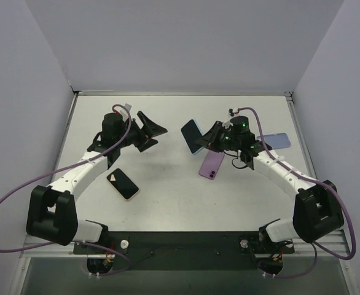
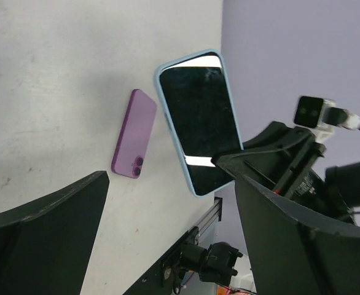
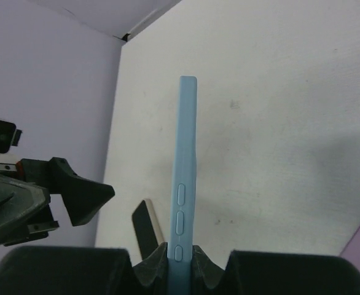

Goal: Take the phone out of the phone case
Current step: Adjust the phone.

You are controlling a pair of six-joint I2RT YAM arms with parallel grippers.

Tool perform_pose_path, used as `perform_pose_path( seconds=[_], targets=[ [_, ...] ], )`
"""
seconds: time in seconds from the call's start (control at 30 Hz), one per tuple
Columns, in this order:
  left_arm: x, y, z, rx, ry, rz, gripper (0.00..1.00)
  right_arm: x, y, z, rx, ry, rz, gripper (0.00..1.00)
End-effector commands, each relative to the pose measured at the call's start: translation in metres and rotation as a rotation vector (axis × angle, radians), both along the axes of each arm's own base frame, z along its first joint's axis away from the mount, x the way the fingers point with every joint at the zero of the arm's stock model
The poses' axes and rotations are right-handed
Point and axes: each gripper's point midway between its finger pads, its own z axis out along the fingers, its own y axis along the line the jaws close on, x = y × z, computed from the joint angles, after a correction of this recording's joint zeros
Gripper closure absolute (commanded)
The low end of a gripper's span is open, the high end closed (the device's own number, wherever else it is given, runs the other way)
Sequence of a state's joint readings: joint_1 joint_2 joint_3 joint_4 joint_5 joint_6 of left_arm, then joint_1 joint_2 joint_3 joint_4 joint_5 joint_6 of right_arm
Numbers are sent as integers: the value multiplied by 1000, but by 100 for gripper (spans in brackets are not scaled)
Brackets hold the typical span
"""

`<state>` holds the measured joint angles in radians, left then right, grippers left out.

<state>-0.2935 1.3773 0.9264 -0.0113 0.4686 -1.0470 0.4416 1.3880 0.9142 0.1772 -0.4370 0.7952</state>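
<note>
A phone (image 2: 198, 117) with a dark screen sits inside a light blue phone case (image 2: 195, 192). My right gripper (image 3: 181, 255) is shut on the case's lower end and holds it up off the table, edge-on in the right wrist view, side buttons (image 3: 180, 215) showing. In the top view the cased phone (image 1: 192, 136) hangs near the table's middle, with the right gripper (image 1: 209, 141) just right of it. My left gripper (image 1: 157, 136) stands wide open a short way to its left, facing the screen, not touching it. Nothing is between the left gripper's (image 2: 171, 184) fingers.
A purple phone (image 1: 211, 165) lies face down on the table just below the right gripper. A second phone (image 1: 123, 184), screen up with a pale edge, lies near the left arm. A lavender flat item (image 1: 278, 140) rests at the right. Walls enclose the table.
</note>
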Motion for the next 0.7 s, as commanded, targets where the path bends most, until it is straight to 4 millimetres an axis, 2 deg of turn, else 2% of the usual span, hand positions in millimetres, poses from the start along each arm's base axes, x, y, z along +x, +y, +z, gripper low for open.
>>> perform_pose_path(
  seconds=[0.0, 0.07, 0.1, 0.23, 0.43, 0.67],
  targets=[
    [0, -20, 57, -160, -258, -125, 5, -6, 38, 87, 422, -115, 161, 100],
    [-4, -27, 55, -244, -255, -158, 5, -6, 43, 90, 483, -103, 184, 100],
    [-5, -28, 53, -273, -248, -163, 5, -6, 45, 99, 535, -113, 191, 100],
    [-7, -33, 44, -354, -198, -173, 8, -5, 49, 102, 638, -99, 210, 100],
    [-6, -36, 49, -373, -206, -175, 12, -11, 56, 98, 649, -88, 238, 100],
    [-1, -39, 48, -390, -191, -169, 23, -23, 71, 101, 663, -79, 294, 100]
  ],
)
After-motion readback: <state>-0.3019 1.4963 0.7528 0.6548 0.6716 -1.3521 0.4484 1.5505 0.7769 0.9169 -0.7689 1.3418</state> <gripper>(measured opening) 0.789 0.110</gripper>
